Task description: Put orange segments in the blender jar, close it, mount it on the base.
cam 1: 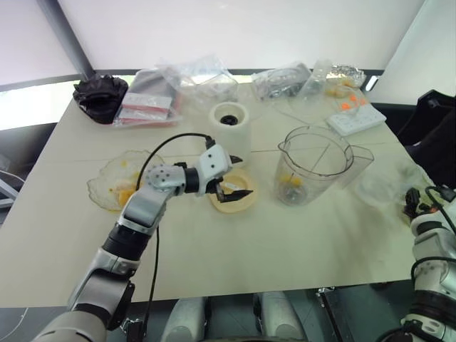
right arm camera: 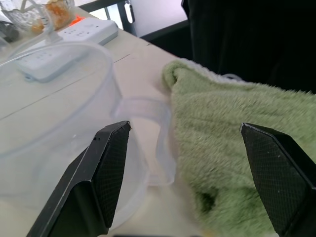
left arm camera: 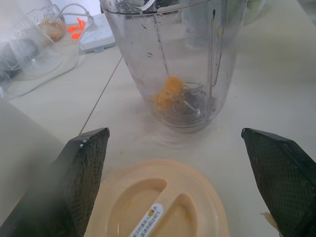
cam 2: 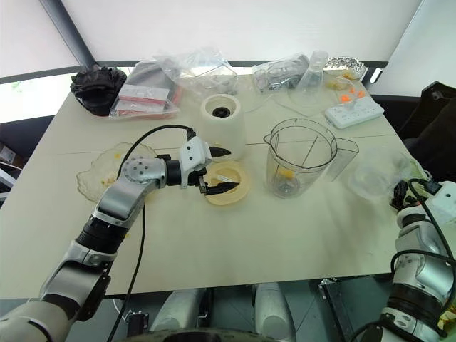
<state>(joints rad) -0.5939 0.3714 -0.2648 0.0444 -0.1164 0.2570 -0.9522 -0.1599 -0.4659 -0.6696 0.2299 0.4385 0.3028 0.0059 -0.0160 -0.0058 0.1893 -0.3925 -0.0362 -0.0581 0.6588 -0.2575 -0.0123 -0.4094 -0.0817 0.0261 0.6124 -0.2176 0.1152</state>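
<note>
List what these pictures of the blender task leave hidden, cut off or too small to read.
- Lid: its near part is cut off by the left wrist view's edge, and its label print is too small to read.
- Orange pieces in the jar: scuffed plastic blurs them, so no count.
- Green towel: runs off the right wrist view's edge.
- Bowl: partly behind the left arm.

1. The blender jar (cam 1: 314, 165) stands upright and uncovered on the table, clear, handle to its right.
2. An orange segment (left arm camera: 169, 91) lies at its bottom by the dark blade.
3. The base (cam 1: 230, 130), cream-white with a dark socket, stands left of the jar, apart.
</note>
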